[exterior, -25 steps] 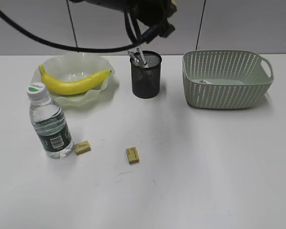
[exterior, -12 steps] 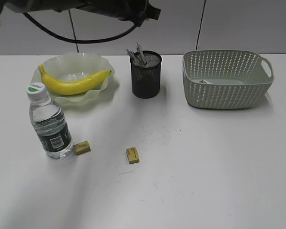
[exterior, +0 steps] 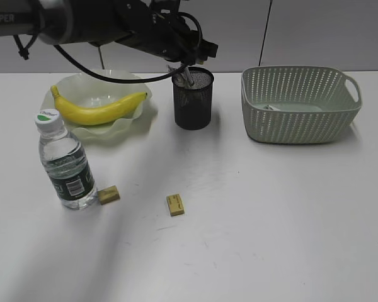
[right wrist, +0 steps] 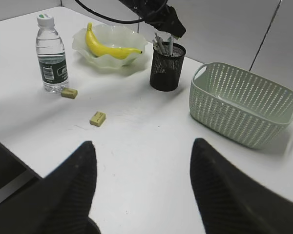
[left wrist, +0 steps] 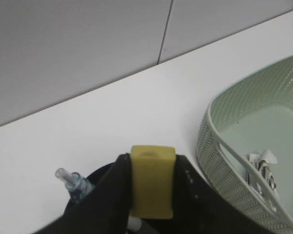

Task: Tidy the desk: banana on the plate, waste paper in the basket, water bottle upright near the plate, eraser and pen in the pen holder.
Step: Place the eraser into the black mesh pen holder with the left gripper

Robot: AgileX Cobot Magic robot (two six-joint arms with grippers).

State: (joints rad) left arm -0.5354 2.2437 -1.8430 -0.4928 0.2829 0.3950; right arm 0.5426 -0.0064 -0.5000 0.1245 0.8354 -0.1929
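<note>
My left gripper (left wrist: pixel 152 187) is shut on a yellow eraser (left wrist: pixel 152 180), held upright between its black fingers just over the black mesh pen holder (exterior: pixel 193 100). Pens (exterior: pixel 184 75) stand in the holder, and one clear pen end (left wrist: pixel 71 179) shows beside the fingers. The banana (exterior: pixel 101 110) lies in the pale green plate (exterior: pixel 138 85). The water bottle (exterior: pixel 66 163) stands upright in front of the plate. Waste paper (left wrist: pixel 262 168) lies inside the basket (exterior: pixel 299 104). My right gripper (right wrist: pixel 144 143) hangs open over the desk (exterior: pixel 271 220), holding nothing.
Two more yellow erasers lie on the desk: one (exterior: pixel 109 194) against the bottle's base, the other (exterior: pixel 175 204) a little to its right. The basket stands at the back right, and a grey wall runs behind the desk.
My left arm has come down from the top of the exterior view, and its gripper now sits at the pen holder's rim. The things on the desk have not moved.
</note>
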